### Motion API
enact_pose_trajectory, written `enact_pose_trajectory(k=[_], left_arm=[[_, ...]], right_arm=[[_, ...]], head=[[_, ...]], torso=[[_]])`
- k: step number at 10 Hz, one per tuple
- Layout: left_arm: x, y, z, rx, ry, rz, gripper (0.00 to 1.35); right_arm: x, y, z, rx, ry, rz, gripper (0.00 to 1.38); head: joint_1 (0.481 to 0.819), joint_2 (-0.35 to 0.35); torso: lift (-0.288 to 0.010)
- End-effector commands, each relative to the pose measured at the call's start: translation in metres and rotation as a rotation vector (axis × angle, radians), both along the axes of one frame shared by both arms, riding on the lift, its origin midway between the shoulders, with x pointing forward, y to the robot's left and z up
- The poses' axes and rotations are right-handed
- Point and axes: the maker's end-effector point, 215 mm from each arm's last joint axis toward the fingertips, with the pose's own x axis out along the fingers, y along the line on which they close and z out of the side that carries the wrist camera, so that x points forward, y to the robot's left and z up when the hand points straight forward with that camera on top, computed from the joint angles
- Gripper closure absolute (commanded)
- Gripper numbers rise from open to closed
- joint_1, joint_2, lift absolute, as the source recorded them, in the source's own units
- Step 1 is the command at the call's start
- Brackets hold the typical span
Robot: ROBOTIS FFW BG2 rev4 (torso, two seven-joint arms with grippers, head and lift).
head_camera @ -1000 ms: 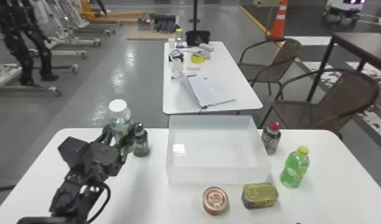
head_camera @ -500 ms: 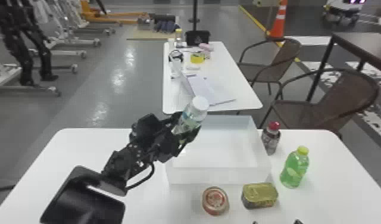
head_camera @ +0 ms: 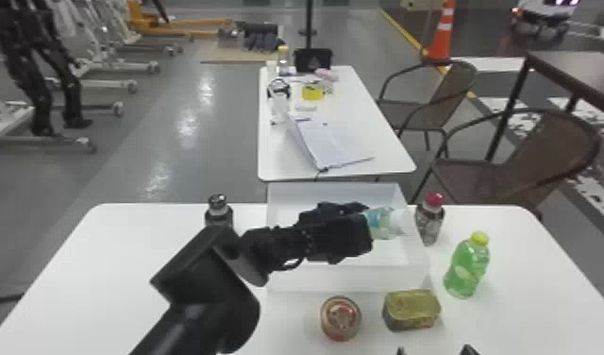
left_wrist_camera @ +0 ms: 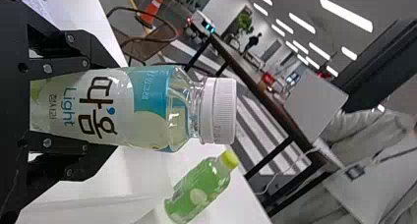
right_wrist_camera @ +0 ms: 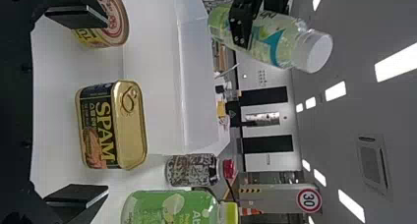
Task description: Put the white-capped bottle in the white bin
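My left gripper (head_camera: 368, 224) is closed on the clear plastic bottle with a white screw cap and a blue-and-white label (head_camera: 385, 223) — one finger on either side of its body — and holds it tipped over nearly sideways above the open white plastic bin (head_camera: 348, 278), the cap toward the bin's right wall. The black arm crosses the bin's left side and hides part of its inside from my head view. Just outside the right wall stands a dark bottle with a red cap (head_camera: 429, 219); nearer me on that side is a green bottle with a yellow cap (head_camera: 467, 269). In front of the bin sit a round, flat tin with a red-marked top (head_camera: 341, 318) and a rectangular gold-lidded can (head_camera: 412, 307). Left of the bin, partly behind the arm, I see a dark bottle with a black cap (head_camera: 218, 212). My right gripper (head_camera: 433, 350) is at the near edge, fingers apart and empty.
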Motion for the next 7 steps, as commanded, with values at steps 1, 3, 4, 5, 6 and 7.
enact_pose_trajectory(k=[1, 3, 4, 5, 6, 7], left_arm=[[0.006, -0.016, -0.020, 0.167, -0.049, -0.034, 1.07], [0.021, -0.007, -0.041, 0.286, -0.063, -0.009, 0.55], [0.029, 0.003, -0.043, 0.298, -0.058, 0.020, 0.29], [0.037, 0.015, -0.042, 0.293, -0.048, 0.052, 0.11], [0.040, 0.020, -0.042, 0.295, -0.047, 0.062, 0.09], [0.043, 0.028, -0.042, 0.290, -0.040, 0.078, 0.11]], right_arm=[[0.004, 0.004, 0.000, -0.001, 0.000, 0.012, 0.11], [0.004, 0.005, 0.000, -0.001, 0.000, 0.014, 0.11], [0.003, 0.005, 0.000, 0.000, 0.002, 0.013, 0.11], [0.003, 0.004, 0.000, 0.001, 0.002, 0.013, 0.11], [0.002, 0.004, -0.001, 0.001, 0.004, 0.013, 0.11], [0.002, 0.004, -0.001, 0.001, 0.004, 0.013, 0.11]], head=[[0.549, 0.000], [0.549, 0.000], [0.549, 0.000], [0.549, 0.000], [0.549, 0.000], [0.549, 0.000]], torso=[[-0.100], [-0.100], [-0.100], [-0.100], [-0.100], [-0.100]])
